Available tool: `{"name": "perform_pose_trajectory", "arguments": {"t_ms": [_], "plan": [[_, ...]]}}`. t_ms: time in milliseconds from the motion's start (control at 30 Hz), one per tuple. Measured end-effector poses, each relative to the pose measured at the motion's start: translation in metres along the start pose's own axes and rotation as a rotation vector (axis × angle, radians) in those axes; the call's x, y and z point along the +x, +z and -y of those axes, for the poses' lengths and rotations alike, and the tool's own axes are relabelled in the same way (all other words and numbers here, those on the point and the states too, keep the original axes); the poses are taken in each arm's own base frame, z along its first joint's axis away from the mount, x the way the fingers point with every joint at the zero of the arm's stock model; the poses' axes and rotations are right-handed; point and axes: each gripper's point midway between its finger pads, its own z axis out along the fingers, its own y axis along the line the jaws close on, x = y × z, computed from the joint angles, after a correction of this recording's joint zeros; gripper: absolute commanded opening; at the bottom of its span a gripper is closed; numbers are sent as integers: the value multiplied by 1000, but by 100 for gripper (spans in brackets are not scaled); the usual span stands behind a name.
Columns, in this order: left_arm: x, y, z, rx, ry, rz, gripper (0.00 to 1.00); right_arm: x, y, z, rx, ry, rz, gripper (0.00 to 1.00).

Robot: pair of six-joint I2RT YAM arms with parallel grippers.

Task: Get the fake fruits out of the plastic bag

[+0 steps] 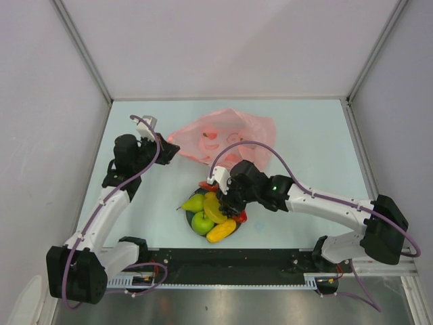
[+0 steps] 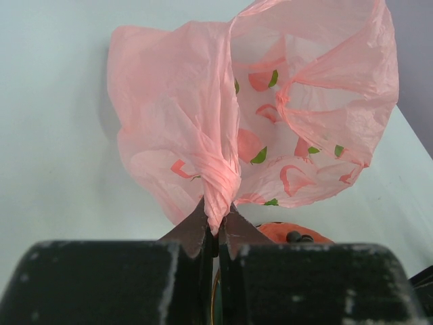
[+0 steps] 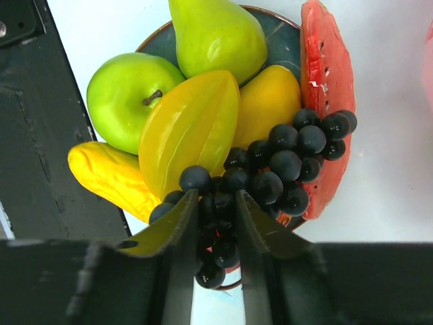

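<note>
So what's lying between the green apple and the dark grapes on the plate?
A ribbed yellow fruit lies between the green apple and the grapes, seen clearest in the right wrist view.

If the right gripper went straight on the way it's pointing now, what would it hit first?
The right gripper would meet the dark grapes between its jaws first, then probably the plate; depth is unclear.

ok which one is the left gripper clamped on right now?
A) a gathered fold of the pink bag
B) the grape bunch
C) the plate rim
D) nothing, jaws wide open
A: in the left wrist view the left gripper has its jaws shut on a bunched, twisted fold of the plastic bag, which fans out above the fingertips.
</note>
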Motion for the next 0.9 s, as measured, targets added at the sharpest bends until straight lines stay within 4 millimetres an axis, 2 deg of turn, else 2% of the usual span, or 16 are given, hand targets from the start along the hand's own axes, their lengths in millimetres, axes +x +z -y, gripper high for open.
{"name": "perform_pose_trajectory", "arguments": {"t_ms": [100,333,800,900], "plan": [[0,0,0,0,0,0,5,0,0,0,0,-3,1,40],[0,0,0,0,0,0,5,1,-1,-1,-1,-2,2,62],[4,3,-3,-4,-7,-14,4,-6,-2,3,22,-10,28,68],[6,4,-4,-5,-10,-20,4,-8,-3,4,28,-11,36,74]]}}
